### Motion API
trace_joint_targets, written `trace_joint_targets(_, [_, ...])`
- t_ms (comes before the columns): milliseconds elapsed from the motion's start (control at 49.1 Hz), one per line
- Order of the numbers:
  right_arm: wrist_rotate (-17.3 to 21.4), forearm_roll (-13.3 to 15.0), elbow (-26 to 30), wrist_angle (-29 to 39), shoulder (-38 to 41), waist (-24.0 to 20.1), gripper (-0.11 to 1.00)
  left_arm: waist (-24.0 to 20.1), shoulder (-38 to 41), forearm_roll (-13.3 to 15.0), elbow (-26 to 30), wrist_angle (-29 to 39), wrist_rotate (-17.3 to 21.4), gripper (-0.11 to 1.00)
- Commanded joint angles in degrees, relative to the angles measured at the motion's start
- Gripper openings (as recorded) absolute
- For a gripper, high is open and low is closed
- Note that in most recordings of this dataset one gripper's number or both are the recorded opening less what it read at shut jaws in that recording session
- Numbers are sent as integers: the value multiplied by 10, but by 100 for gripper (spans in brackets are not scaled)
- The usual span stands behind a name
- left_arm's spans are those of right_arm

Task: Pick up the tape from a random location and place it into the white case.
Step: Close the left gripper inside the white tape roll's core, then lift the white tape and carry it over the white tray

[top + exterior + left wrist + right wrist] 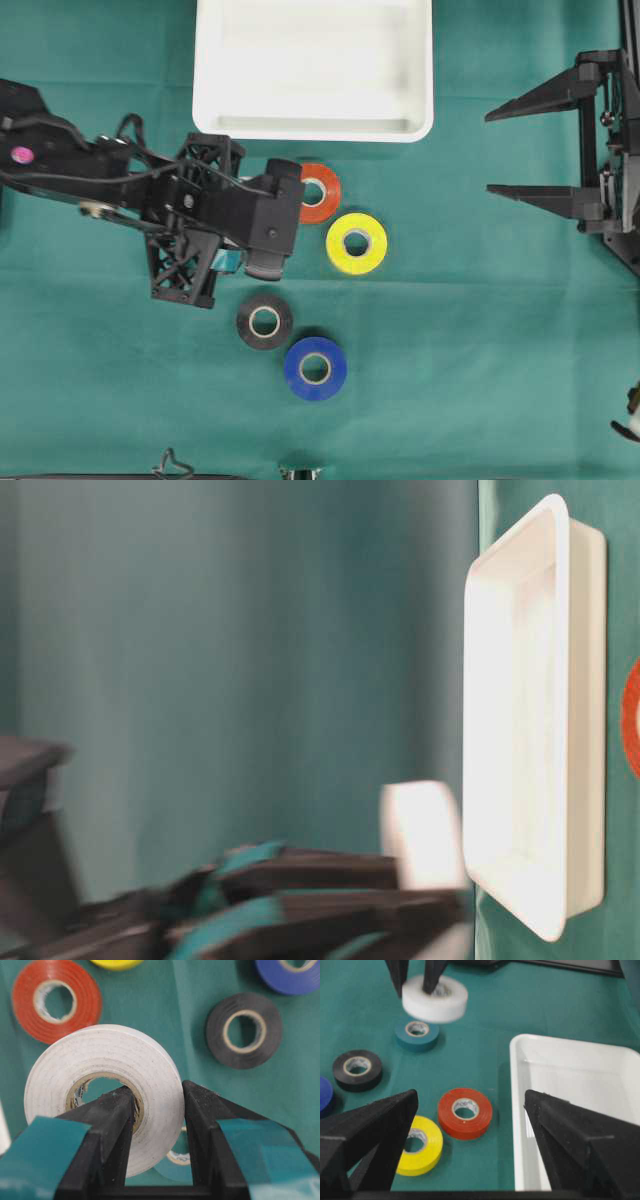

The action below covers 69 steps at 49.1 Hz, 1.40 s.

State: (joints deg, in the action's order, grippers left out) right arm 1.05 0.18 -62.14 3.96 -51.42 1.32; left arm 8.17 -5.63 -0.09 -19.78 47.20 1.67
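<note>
Six rolls of tape are showing across the views, and the biggest thing on the green cloth (480, 330) is the white case (312, 128), sitting at twelve o'clock in the overhead view with nothing visible in it.

Next in size, the left gripper (159, 1110) is pinching the white tape roll (102, 1060): one finger is passing through the core, the other is pressing the outer face, so the wall of the roll is clamped between them. From the right wrist view the roll (435, 999) is hanging clear of the cloth, above and just beside a teal roll (417, 1035). The right gripper (520, 150) is waiting at three o'clock with its fingers spread wide and holding nothing.

On the cloth, the orange roll (319, 192) is lying nearest the case at about six o'clock from its rim, the yellow roll (356, 243) just beyond it, then the black roll (264, 320) and blue roll (315, 367) close together.

To my eye, the carry is the step in hand. Doing it well means travelling toward twelve o'clock high enough to clear the raised rim, keeping the pinch firm since only one wall is held, and opening only once the roll is fully over the case floor.
</note>
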Motion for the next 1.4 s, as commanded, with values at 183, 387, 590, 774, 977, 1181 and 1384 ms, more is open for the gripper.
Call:
trace_joint_targets(183, [2, -3, 15, -2, 3, 1, 91, 2, -62, -3, 39, 38, -1, 24])
trace_joint_targets(387, [2, -3, 14, -2, 2, 0, 91, 2, -71, -4, 40, 44, -1, 24])
trace_joint_targets(590, [2, -3, 14, -2, 2, 0, 91, 2, -71, -4, 40, 44, -1, 24])
trace_joint_targets(774, [2, -3, 14, -2, 3, 0, 91, 2, -71, -4, 40, 44, -2, 24])
trace_joint_targets(977, [2, -3, 14, -2, 3, 0, 91, 2, -71, -4, 40, 44, -2, 24])
trace_joint_targets(1181, [2, -3, 14, -2, 3, 0, 91, 2, -71, -4, 40, 44, -2, 24])
trace_joint_targets(1384, [2, -3, 15, -2, 3, 0, 91, 2, -71, -4, 40, 44, -2, 24])
